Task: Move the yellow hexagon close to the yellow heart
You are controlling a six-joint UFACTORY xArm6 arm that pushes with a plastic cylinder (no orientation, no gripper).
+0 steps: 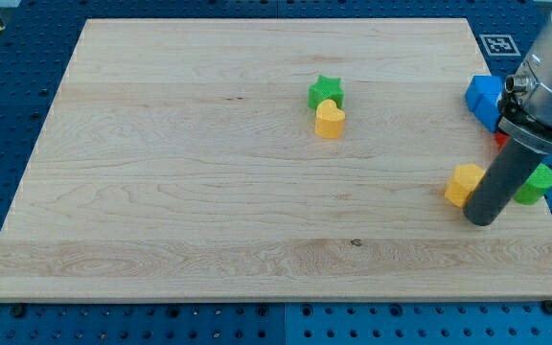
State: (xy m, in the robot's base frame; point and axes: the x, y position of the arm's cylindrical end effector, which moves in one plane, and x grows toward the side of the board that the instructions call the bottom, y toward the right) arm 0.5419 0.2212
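The yellow hexagon (464, 183) lies at the board's right side. My tip (481, 220) is just to its lower right, touching or nearly touching it. The yellow heart (330, 120) lies near the middle top, well to the upper left of the hexagon, with a green star (325, 91) touching its upper edge. The rod and arm cover part of the blocks at the right.
A blue block (485, 99) lies at the right edge above the arm. A green block (537, 185) sits right of the rod, partly hidden. A sliver of a red block (498, 141) shows by the arm. The wooden board (209, 192) ends close to the right.
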